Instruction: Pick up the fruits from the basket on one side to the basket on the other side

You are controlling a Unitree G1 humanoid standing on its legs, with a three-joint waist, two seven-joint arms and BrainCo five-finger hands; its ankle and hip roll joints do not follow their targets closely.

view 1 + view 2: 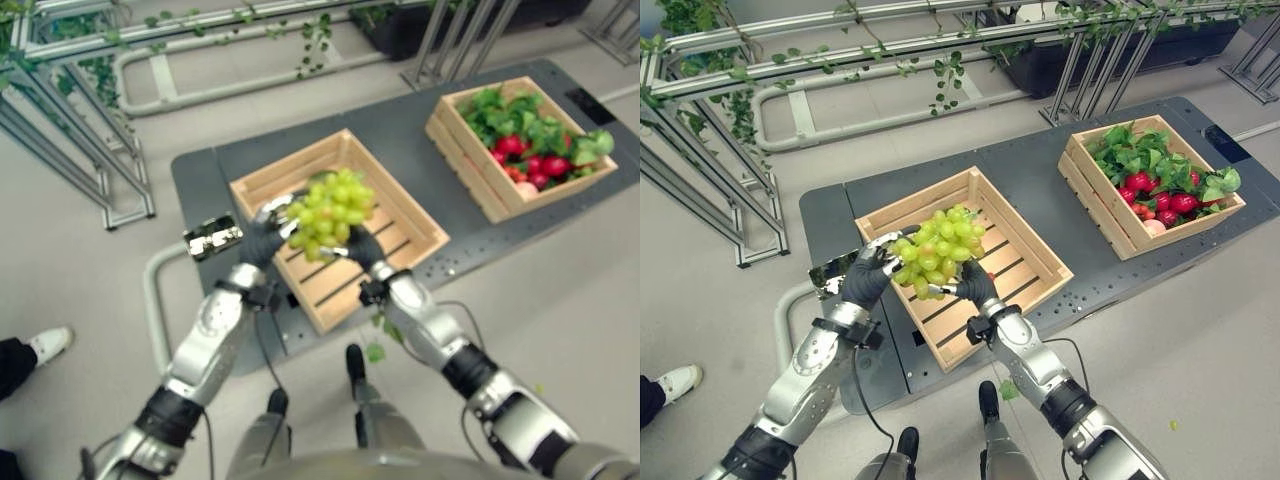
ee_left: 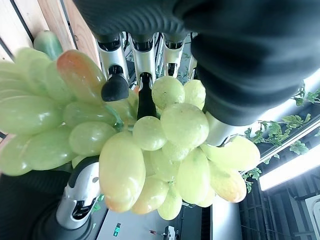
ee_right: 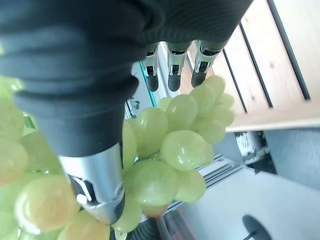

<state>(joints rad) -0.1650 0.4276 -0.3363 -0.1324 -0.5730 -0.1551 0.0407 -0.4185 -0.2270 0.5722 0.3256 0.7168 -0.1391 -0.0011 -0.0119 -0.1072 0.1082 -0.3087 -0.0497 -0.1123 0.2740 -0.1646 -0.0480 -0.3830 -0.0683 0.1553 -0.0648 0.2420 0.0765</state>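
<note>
Grey table [image 1: 1060, 200], two wooden crates: bunch of green grapes [image 1: 935, 250] held above the near-corner crate [image 1: 1030, 270] with a dark green item and a red one in it, left robot hand [image 1: 868, 275] curled round the bunch, right robot hand [image 1: 975, 285] open against it; risk: loose grapes dropping if the left slackens.

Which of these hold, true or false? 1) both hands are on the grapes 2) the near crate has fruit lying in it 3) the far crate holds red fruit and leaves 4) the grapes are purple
1) True: left hand grips the grape bunch, right hand is open against it.
2) True: a dark green item and a red one lie in the near crate; the grapes are held above it.
3) True: the far crate holds red fruit among green leaves.
4) False: they are green.
</note>
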